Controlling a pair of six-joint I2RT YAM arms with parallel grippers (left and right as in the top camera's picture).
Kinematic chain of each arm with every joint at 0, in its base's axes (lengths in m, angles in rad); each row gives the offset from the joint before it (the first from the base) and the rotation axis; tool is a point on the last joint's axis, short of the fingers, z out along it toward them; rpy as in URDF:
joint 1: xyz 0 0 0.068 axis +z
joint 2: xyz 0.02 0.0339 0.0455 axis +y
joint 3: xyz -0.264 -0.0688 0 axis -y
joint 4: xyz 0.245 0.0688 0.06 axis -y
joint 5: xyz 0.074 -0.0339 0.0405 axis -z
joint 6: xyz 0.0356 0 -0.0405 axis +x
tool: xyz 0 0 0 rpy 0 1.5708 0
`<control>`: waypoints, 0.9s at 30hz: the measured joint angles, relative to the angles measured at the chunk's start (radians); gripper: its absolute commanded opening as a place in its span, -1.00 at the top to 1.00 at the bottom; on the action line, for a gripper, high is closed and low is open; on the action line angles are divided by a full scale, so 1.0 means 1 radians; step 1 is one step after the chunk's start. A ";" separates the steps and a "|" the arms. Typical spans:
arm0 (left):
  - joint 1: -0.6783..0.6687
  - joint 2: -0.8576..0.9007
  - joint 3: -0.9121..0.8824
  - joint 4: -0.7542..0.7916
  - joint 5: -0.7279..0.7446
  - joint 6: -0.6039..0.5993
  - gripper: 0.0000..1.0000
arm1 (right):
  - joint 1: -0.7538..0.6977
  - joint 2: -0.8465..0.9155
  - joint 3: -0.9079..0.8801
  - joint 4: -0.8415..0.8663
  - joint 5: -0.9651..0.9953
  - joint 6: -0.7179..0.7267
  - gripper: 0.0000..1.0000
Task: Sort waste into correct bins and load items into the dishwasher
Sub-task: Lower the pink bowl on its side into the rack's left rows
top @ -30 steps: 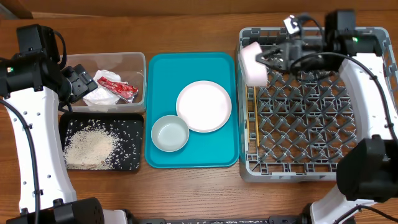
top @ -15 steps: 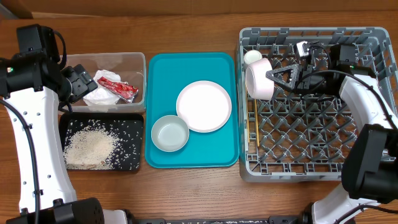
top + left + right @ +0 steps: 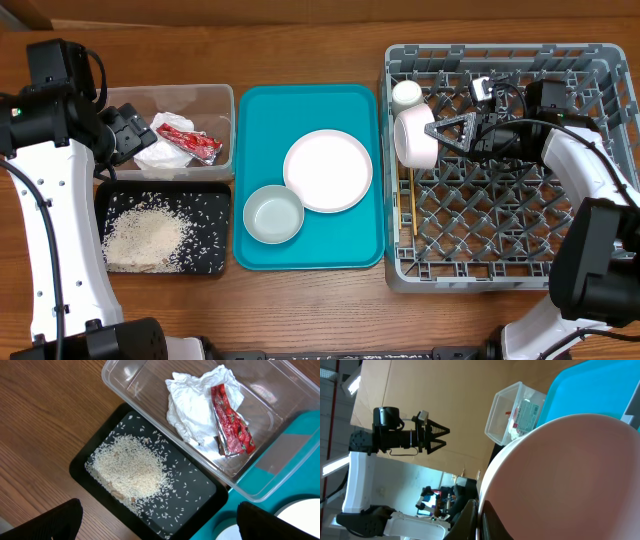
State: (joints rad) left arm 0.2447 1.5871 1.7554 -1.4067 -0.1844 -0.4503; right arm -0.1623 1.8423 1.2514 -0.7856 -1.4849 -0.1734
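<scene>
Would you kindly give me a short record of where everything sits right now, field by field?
Right gripper: shut on the pink bowl, held on edge at the left side of the dish rack
Left gripper: open, empty, by the left edge of the clear tub
Clear tub holds: tissue, red wrapper
Black tray: rice
Teal tray: white plate, bowl
Rack also holds: cup, chopsticks

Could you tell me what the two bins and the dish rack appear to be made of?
Tub: clear glossy plastic, see-through with highlights. Black tray: seemingly matte plastic. Rack: grey moulded plastic, by its peg grid.
</scene>
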 measured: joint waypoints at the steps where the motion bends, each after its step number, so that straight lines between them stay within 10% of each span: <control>1: 0.000 0.000 0.000 0.000 0.000 0.000 -1.00 | 0.000 0.000 0.000 0.000 0.000 0.000 0.92; 27: 0.000 0.000 0.000 0.000 0.000 0.000 -1.00 | -0.097 0.000 -0.063 0.014 -0.050 0.132 0.92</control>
State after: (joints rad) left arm 0.2447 1.5871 1.7554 -1.4067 -0.1844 -0.4503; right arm -0.2596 1.8423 1.1889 -0.7712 -1.5352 -0.0414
